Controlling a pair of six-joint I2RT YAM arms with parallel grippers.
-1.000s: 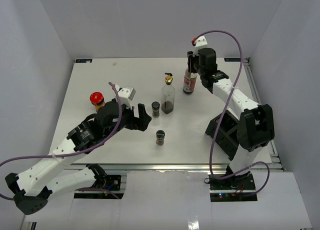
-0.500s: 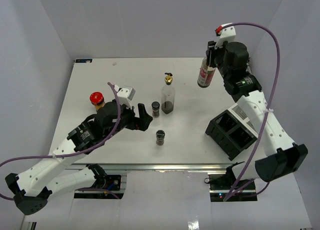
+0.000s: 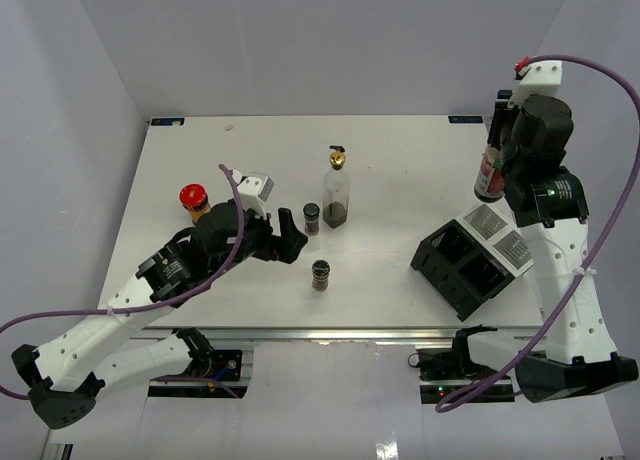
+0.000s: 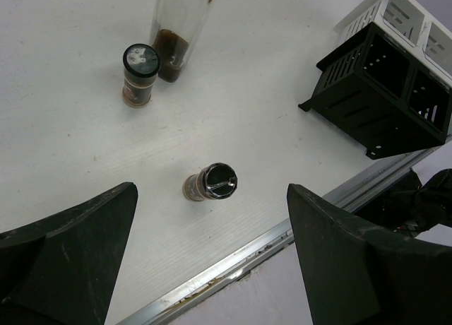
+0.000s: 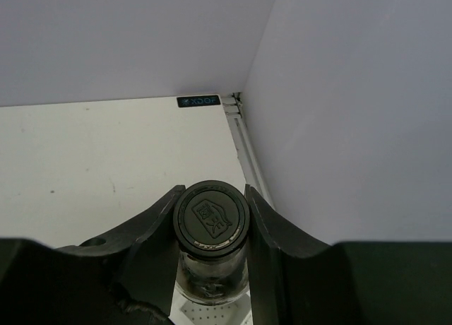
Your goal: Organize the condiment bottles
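While the white bench is carrying everything else, the black open-topped box is sitting at an angle on its near right part, with dark compartments toward the arms and paler perforated ones at its far side. The right arm is reaching over that far side, and the right tool is clamping the tall dark bottle just under its black cap, one finger on each side of the neck. That bottle is hanging upright, its long axis vertical, and appears to be clear of the bench. Since the wrist view is showing a pale perforated surface directly beneath it, the box is probably lying straight below, and the coming move is likely turning on a plumb lowering into one compartment. The right arm is standing far nearer the box than the left. Near the bench's middle the clear gold-topped bottle is standing upright, with the far small jar just beside it on the left. The left tool is hovering with fingers wide apart, gripping nothing, to the left of that jar and the near small jar. The red-capped jar is standing well to the left, beside the left arm.
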